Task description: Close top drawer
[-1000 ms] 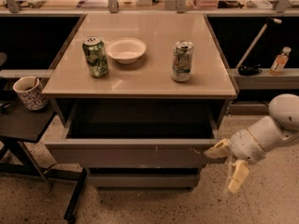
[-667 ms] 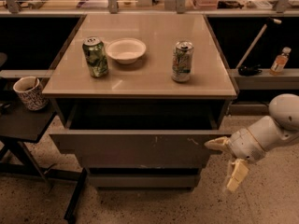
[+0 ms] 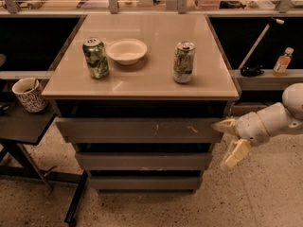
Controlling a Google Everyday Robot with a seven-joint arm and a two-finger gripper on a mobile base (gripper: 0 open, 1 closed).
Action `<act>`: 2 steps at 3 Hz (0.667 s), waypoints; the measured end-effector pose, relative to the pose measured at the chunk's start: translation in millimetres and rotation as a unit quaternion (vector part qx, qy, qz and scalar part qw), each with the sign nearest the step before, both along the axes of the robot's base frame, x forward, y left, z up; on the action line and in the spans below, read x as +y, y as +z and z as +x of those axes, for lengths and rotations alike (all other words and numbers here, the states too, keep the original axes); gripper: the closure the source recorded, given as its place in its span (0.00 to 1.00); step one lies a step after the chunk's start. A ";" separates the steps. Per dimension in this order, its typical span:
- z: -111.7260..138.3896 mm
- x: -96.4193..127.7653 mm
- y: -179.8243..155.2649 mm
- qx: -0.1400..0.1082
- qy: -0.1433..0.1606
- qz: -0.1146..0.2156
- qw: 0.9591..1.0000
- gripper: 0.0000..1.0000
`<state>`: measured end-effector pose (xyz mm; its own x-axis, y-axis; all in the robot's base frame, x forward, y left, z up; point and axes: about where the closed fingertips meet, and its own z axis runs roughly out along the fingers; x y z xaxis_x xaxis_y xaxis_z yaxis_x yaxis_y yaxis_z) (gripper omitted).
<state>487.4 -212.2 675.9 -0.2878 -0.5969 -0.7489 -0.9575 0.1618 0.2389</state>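
The top drawer is a wide grey metal front with small pale scratches right of centre. It sits nearly flush under the tabletop, with only a thin dark gap above it and no inner floor showing. My gripper is at the drawer's right end, open, with one pale finger touching the drawer front's right edge and the other finger hanging lower, off the cabinet. It holds nothing.
On the tabletop stand a green can, a white bowl and a second can. Two lower drawer fronts sit below. A patterned mug stands on a side table at left. A bottle is at right.
The top drawer has slid in from well open to nearly shut. My gripper has followed it inward along its right end.
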 end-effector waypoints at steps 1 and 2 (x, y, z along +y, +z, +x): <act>35.2 -12.4 15.4 -0.010 -0.047 0.019 0.999 0.00; 35.2 -12.4 15.4 -0.010 -0.047 0.019 0.999 0.00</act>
